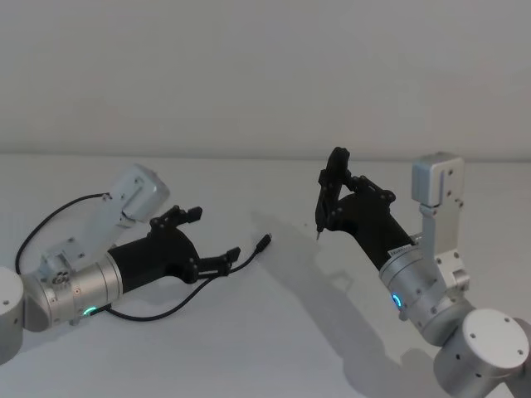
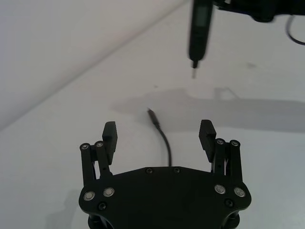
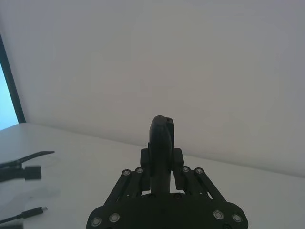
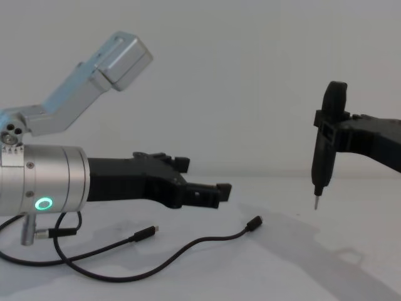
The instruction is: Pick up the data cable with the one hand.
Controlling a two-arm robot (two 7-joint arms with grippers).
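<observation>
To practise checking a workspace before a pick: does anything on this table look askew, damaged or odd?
Nothing stands out. The data cable lies loose and curved on the table beneath the open left gripper, with no break visible. The right gripper holds a pen-like tool upright.

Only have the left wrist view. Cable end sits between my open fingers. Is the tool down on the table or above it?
Observer: Above it. In the chest view the left tool hovers, with a clear gap down to the data cable lying on the table.
Operator: Any other cable nearby?
Observer: No. The data cable's other end, with a silver-tipped plug, lies on the table, further toward the robot's left than the end between the open fingers.
Operator: Right arm in the way?
Observer: Probably not. The right tool is shut on an upright pen-like instrument, off to the right, with its tip above the table.
</observation>
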